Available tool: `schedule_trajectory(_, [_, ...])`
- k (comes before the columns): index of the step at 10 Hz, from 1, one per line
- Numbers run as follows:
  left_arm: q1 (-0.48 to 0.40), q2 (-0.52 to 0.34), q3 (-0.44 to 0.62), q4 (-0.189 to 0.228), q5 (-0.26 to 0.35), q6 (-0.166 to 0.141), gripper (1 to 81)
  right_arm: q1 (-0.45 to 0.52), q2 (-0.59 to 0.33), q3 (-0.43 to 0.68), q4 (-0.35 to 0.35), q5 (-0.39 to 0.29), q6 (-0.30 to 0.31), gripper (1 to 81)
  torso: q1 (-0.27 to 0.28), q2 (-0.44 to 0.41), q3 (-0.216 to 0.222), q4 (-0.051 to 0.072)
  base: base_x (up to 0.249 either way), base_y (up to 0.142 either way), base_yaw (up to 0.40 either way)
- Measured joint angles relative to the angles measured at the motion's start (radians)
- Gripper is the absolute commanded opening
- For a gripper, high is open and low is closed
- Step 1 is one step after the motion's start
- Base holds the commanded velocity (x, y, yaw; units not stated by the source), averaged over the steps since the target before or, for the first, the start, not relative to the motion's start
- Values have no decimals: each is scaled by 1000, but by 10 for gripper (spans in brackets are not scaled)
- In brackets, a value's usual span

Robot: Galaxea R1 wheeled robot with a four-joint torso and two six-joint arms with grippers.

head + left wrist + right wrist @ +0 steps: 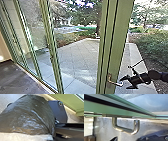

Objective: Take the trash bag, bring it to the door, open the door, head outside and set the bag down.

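Right gripper [123, 83], spread, sits by handle [115, 83] between 4 and 5 o'clock, presumably free for door [106, 50] because left gripper [53, 138] (closure: cannot tell) likely bears bag [28, 115].

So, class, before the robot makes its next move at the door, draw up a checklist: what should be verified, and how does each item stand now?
1. Right gripper close to the handle: ok.
2. Its jaws open, ready to take the handle: ok, they stand apart.
3. Its jaws closed round the handle: not ok, no grip on it.
4. Bag brought along to the door: ok, it shows close up in the left wrist view, with green framing beyond.
5. Underside of the bag free of tears: cannot tell, it is hidden.
6. Door unlocked: cannot tell from these views.
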Motion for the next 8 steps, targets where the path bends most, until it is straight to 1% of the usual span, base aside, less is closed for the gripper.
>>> schedule_trajectory(2, [0,0,0,-1,0,0,10,-8,33,-57,-6,-17,45,811,0,0,0,0,0,0,0])
schedule_trajectory(5, [0,-1,0,-5,-2,0,10,-16,93,-133,-10,-25,81,811,1,0,0,0,0,0,0])
schedule_trajectory(6, [0,-1,0,-8,-3,0,10,-16,110,-150,-13,-45,90,811,1,0,-1,0,0,0,0])
schedule_trajectory(8, [0,-1,0,-9,-3,0,10,-17,153,-177,-30,-71,147,811,1,0,-1,0,0,0,0])
